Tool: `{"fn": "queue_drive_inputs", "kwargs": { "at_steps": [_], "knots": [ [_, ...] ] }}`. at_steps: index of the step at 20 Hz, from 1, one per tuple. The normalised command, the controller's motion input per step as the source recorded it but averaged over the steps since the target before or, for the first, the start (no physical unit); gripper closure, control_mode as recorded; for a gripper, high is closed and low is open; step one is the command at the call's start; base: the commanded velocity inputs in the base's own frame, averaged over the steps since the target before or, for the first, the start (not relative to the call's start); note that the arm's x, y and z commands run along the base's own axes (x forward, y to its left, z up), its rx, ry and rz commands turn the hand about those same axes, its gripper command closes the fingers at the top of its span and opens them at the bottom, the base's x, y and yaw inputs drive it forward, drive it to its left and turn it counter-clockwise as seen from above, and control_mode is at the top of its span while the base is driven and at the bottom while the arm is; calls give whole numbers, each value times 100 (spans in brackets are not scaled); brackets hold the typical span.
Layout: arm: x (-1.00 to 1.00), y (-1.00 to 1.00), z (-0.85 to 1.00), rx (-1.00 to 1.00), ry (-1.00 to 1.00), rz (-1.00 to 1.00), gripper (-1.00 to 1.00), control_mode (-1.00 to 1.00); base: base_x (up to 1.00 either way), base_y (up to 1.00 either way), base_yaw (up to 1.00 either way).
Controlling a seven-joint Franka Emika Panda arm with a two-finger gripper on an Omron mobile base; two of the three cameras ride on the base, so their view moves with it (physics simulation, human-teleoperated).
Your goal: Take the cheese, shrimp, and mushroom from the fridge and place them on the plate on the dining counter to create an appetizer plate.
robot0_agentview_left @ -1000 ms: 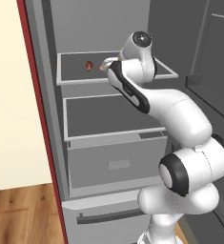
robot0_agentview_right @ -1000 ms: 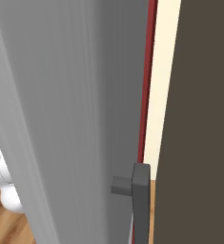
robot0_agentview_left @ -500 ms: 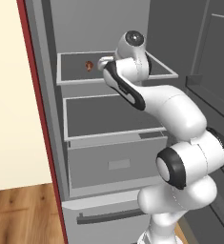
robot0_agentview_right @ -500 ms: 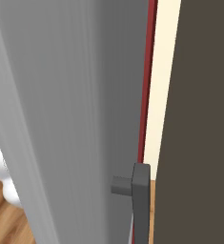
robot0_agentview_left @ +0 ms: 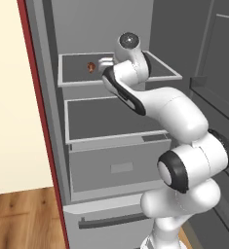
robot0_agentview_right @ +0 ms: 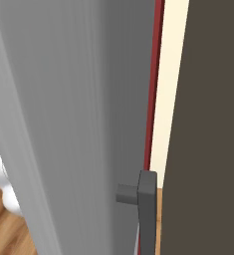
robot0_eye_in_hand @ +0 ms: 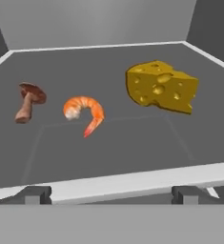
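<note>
Grey fridge walls rise all around, its door swung wide and blocking the right base view, dark handle jutting from its edge. Out front, my end effector sits right at the pale front rim of the top shelf, fingertips spread wide and holding nothing, both tips level with that rim. From the left base view the end effector is poised at the shelf's front, my arm reaching up and over to it.

Beyond the rim, three foods lie in a row across the shelf, all apart from one another. Nearest the middle is the shrimp, curled, orange-pink, tail pointing toward the front rim. Toward the left edge lies the mushroom, tipped on its side, reddish-brown cap toward the back wall; from the left base view the mushroom is a small brown spot just beside my end effector. Toward the right edge sits the cheese, a yellow wedge with holes, the biggest of the three, a little nearer the back wall than the shrimp.

Below this shelf comes a second shelf, then a drawer, then a bottom drawer with a dark bar handle. Wooden floor shows at the lower left.
</note>
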Motion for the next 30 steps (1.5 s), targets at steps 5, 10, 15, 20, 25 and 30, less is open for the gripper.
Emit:
{"fn": "queue_drive_inputs", "kwargs": {
  "at_steps": [5, 10, 15, 20, 25, 30],
  "knots": [
    [10, 0, 0, 7, 4, -14, -100, -100, 0, 0, 0],
    [17, 4, -3, 2, 7, -10, -100, -100, 0, 0, 0],
    [26, 10, -3, 0, 5, -9, -100, -100, 0, 0, 0],
    [34, 10, -8, 0, 3, -6, -100, -100, 0, 0, 0],
    [35, 7, -10, 0, 1, -5, -100, -100, 0, 0, 0],
    [38, 6, -11, 0, 0, -4, -100, -100, 0, 0, 0]
  ]
}}
